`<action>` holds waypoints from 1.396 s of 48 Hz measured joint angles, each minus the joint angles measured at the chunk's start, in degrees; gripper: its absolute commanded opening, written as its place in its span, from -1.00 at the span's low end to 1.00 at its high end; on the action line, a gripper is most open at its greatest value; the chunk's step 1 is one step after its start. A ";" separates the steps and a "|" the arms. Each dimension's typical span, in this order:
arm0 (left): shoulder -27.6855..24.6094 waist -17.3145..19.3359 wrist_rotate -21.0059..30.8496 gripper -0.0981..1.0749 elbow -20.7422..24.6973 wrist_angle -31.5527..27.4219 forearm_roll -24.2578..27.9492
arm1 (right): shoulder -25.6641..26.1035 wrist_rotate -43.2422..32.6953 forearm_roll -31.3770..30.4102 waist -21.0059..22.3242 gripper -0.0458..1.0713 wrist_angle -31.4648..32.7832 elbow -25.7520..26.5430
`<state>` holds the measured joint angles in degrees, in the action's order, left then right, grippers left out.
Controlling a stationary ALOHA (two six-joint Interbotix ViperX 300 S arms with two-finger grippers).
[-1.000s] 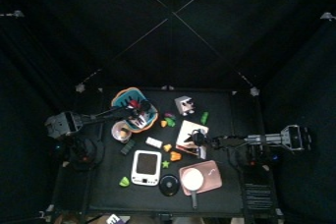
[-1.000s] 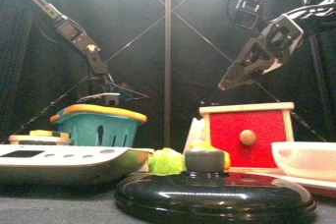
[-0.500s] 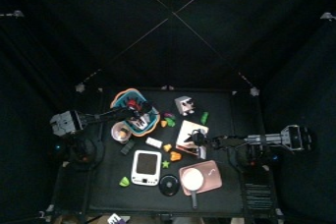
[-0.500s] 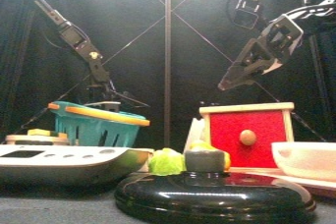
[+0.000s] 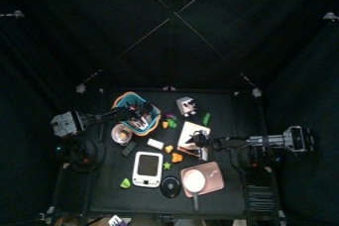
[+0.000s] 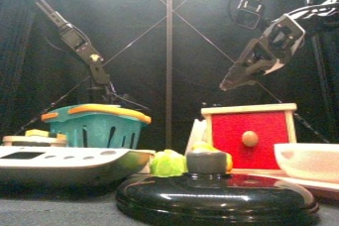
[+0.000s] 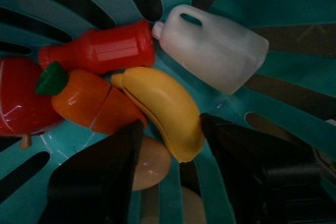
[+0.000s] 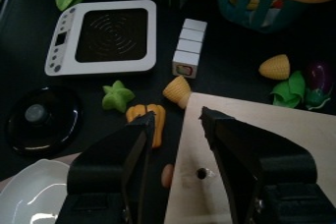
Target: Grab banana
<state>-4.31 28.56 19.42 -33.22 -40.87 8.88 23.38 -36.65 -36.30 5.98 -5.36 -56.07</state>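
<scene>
The yellow banana [image 7: 164, 110] lies in the teal basket [image 7: 282, 90] among a red bottle [image 7: 105, 46], a white jug [image 7: 217, 46] and an orange toy vegetable [image 7: 82, 100]. My left gripper [image 7: 178, 174] is open just over the banana, with its lower tip between the jaws. The basket shows at the table's back left in the top view [image 5: 134, 102] and the front view [image 6: 95, 129], where the left gripper [image 6: 97, 79] reaches down into it. My right gripper [image 8: 182, 154] is open and empty, just over the beige top of a red box.
A white toy cooktop, a black lid [image 8: 39, 115], a white bowl [image 8: 33, 194], a domino block [image 8: 194, 46], a green star [image 8: 118, 95] and an orange toy vegetable [image 8: 151, 125] lie near the red box. The red box [image 6: 249, 136] stands at the front right.
The basket has rocked and shifted slightly left under the left gripper. The right arm has not moved.
</scene>
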 measured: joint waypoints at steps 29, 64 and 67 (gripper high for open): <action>-1.67 0.00 -0.09 0.20 0.00 0.00 0.79 | -0.35 0.18 0.00 0.00 0.52 0.00 0.18; 6.33 -0.35 -0.44 0.17 0.35 -1.05 0.88 | -0.35 0.18 0.00 0.09 0.52 0.00 0.18; 6.33 -0.35 -0.44 0.17 0.35 -0.97 0.88 | -0.35 0.18 0.00 0.09 0.52 0.00 0.18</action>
<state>2.02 28.21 18.98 -32.87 -41.84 9.76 23.03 -36.47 -36.30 6.06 -5.36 -55.90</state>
